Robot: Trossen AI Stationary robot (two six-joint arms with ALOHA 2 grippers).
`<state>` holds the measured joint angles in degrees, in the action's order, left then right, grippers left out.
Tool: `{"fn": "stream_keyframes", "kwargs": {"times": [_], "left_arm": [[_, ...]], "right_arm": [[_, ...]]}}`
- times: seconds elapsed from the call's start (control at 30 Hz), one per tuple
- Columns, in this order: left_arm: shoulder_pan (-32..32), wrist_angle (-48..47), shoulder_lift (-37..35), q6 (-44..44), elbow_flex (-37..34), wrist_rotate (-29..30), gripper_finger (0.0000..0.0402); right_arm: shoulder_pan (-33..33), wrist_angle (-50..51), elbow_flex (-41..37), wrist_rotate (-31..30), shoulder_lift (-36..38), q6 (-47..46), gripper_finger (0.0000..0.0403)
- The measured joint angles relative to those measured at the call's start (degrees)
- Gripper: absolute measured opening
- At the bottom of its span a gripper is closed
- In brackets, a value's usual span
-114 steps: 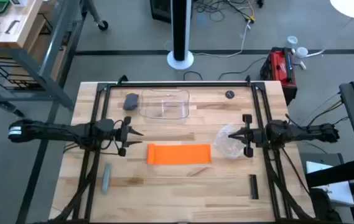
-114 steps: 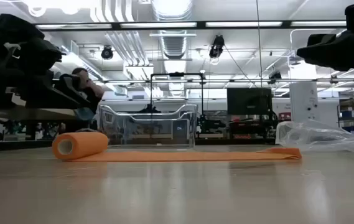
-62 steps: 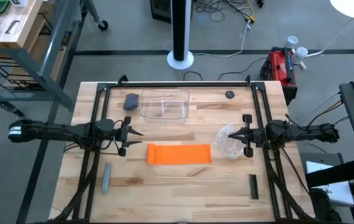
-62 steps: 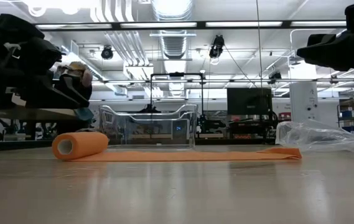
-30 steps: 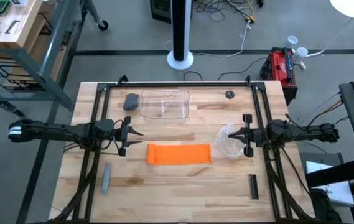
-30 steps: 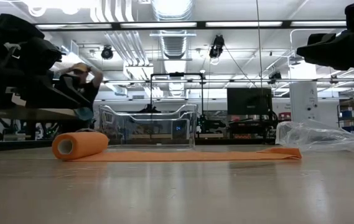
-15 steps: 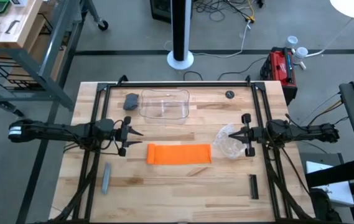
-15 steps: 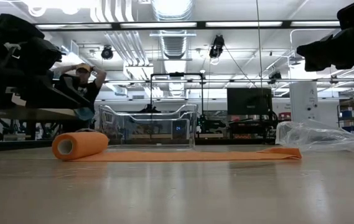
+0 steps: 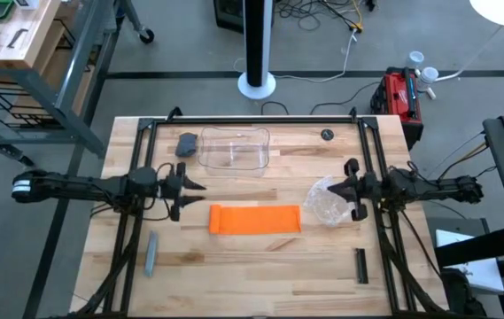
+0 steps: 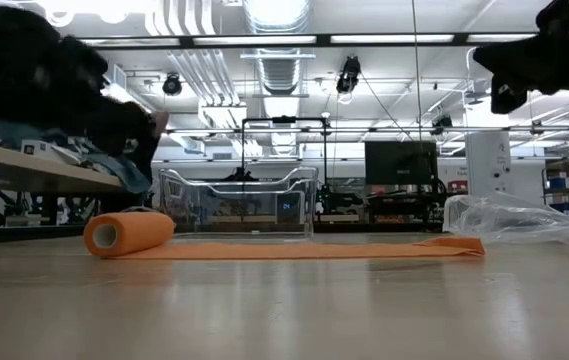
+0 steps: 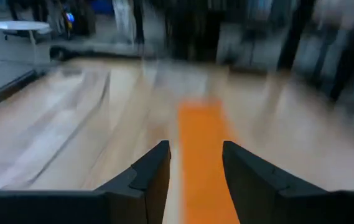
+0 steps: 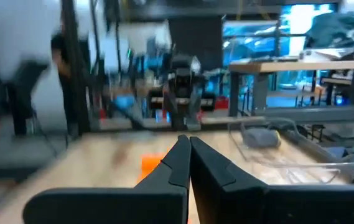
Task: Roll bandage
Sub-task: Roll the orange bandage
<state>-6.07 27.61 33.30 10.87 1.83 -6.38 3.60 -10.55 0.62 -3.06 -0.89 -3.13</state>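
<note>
Bandage (image 9: 255,219) lies mostly flat on the table (image 9: 234,266), so the left fingers (image 9: 200,185), now partly apart, should push its rolled end (image 10: 128,234) along slowly while the right fingers (image 9: 338,188) stay pressed together.

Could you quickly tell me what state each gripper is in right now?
Left gripper: open, holding nothing, above the bandage's rolled end.
Right gripper: closed, holding nothing.
</note>
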Motion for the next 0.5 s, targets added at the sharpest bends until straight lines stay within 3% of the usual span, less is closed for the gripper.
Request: {"fn": "stream_keyframes", "kwargs": {"times": [0.13,0.27,0.5], "left_arm": [[-0.03,13.11,0.0,10.62,0.0,2.85,0.0139],[0.0,21.35,-0.02,10.7,0.02,2.81,0.0139],[0.0,26.35,0.02,10.69,0.02,2.81,0.0139]], "right_arm": [[0.0,-0.29,0.51,0.01,-1.09,-3.4,0.0002],[0.0,0.68,5.06,-0.01,-5.66,-4.42,0.0002],[0.0,8.45,18.89,-0.01,-20.55,-6.33,0.0002]]}}
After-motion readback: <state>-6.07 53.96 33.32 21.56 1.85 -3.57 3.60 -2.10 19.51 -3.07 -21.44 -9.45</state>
